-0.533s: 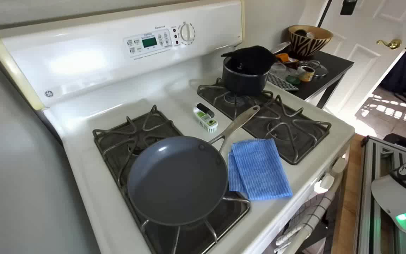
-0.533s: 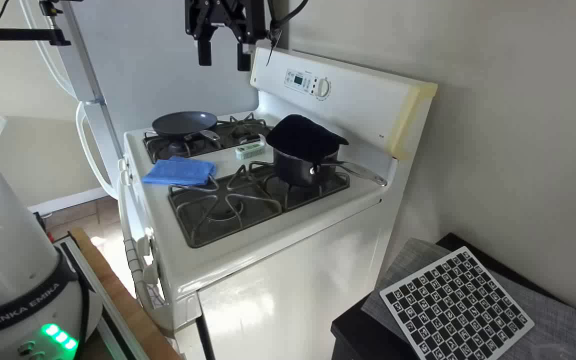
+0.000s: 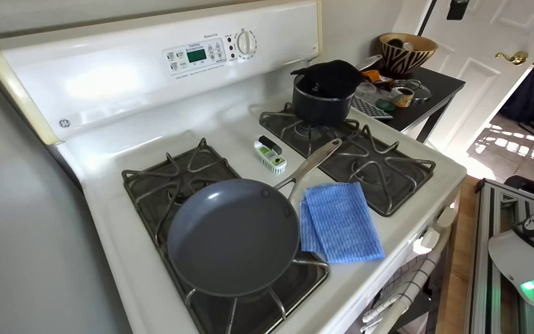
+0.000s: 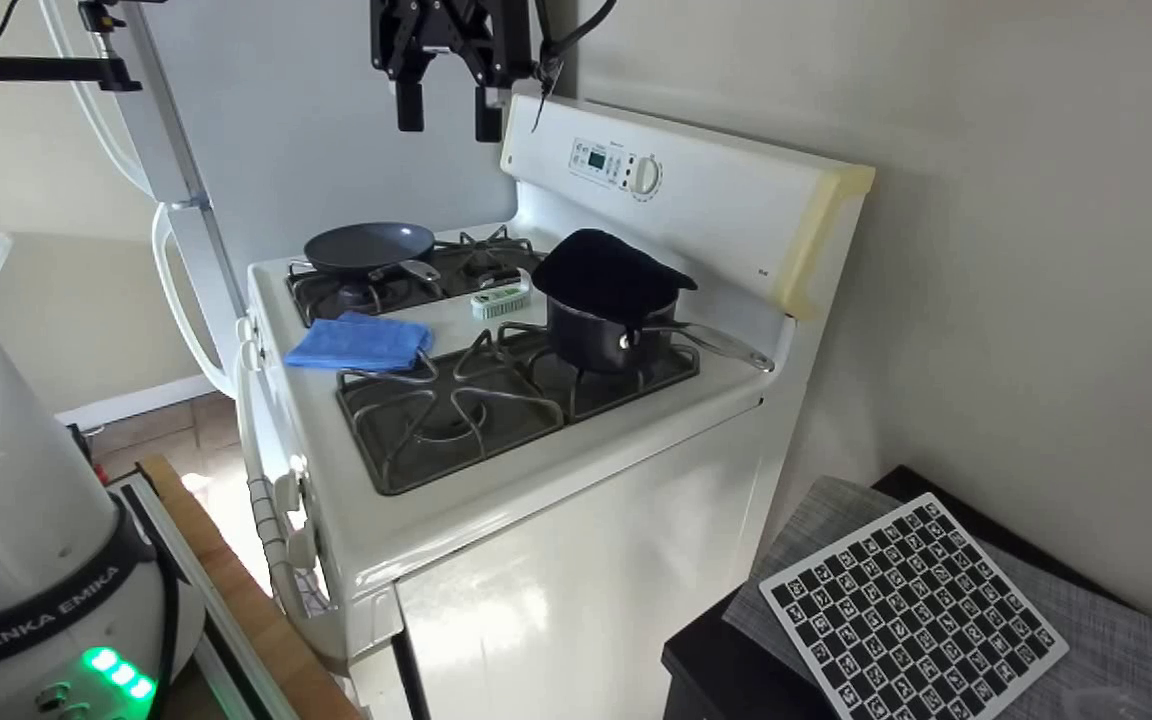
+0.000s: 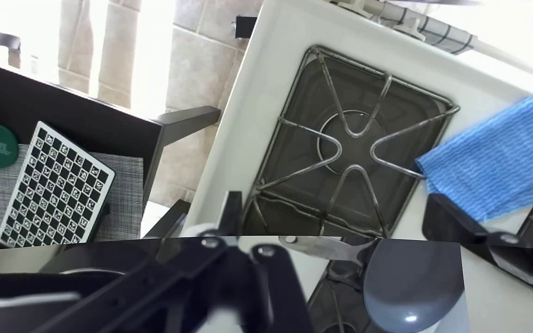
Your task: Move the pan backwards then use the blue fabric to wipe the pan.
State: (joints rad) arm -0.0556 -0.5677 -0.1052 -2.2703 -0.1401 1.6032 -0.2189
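The pan (image 3: 234,236), dark grey-blue inside, rests on the front burner grate in an exterior view, its silvery handle (image 3: 313,162) pointing toward the stove's middle strip. Beside it the blue fabric (image 3: 341,222) lies folded on the white stovetop; both also show in an exterior view as the pan (image 4: 369,247) and cloth (image 4: 361,342). My gripper (image 4: 448,112) hangs high above the stove, touching neither. Its jaws stand wide apart with nothing between them, as the wrist view confirms for the gripper (image 5: 336,201). Part of the pan (image 5: 410,282) is cut off there.
A deep dark pot (image 3: 321,104) topped with black cloth (image 3: 334,78) stands on a rear burner. Between the grates lies a green-white brush (image 3: 270,157). The stove's control panel (image 3: 197,55) rises behind. A dark side table bears a patterned bowl (image 3: 406,55) and a checkered board (image 4: 914,610).
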